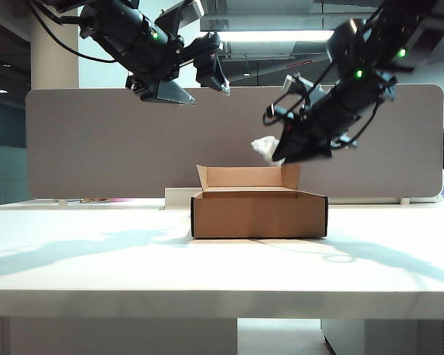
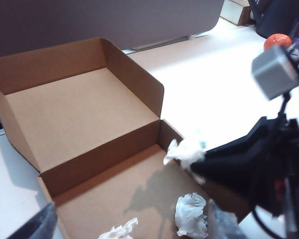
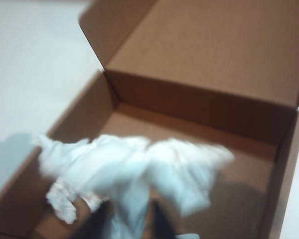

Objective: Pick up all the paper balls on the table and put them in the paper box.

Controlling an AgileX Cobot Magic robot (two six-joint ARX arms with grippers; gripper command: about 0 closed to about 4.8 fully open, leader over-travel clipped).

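Observation:
The brown paper box (image 1: 259,214) stands mid-table with its rear flap up. My right gripper (image 1: 281,151) hangs above the box's open floor, shut on a white paper ball (image 1: 266,147). In the right wrist view that blurred paper ball (image 3: 134,169) sits between the dark fingers of the right gripper (image 3: 129,219), over the box floor (image 3: 199,124). The left wrist view shows the same ball (image 2: 187,152) at the right gripper's tip (image 2: 202,167). Two more paper balls (image 2: 192,214) (image 2: 119,231) lie inside the box (image 2: 104,159). My left gripper (image 1: 196,85) (image 2: 129,229) is open and empty, high above the box's left.
The white table (image 1: 133,259) runs wide on both sides of the box. A grey divider panel (image 1: 96,140) stands behind it. An orange object (image 2: 277,40) lies far off on the table's back part.

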